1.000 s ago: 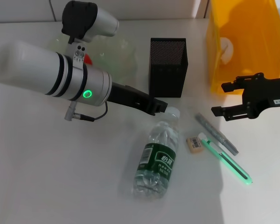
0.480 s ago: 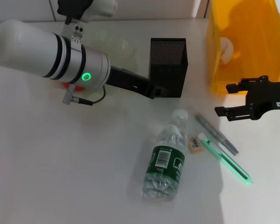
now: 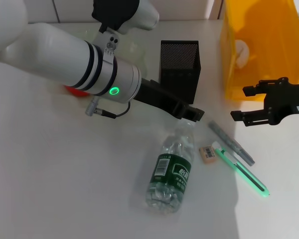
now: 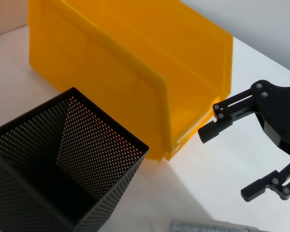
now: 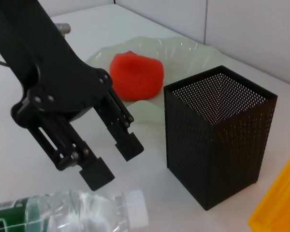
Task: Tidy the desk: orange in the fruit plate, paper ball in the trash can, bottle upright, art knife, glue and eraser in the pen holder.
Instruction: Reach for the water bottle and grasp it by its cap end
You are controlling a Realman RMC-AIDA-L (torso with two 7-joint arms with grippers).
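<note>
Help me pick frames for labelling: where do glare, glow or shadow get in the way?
Head view: the knife glows bright green in a sunlit patch at the table's right, and the left arm hides most of the plate. Left wrist view: the trash can casts shade into the pen holder. Right wrist view: evenly lit, orange clear.

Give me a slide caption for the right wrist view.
Left gripper open just above the lying bottle's cap end, beside the pen holder; orange sits in the fruit plate.
</note>
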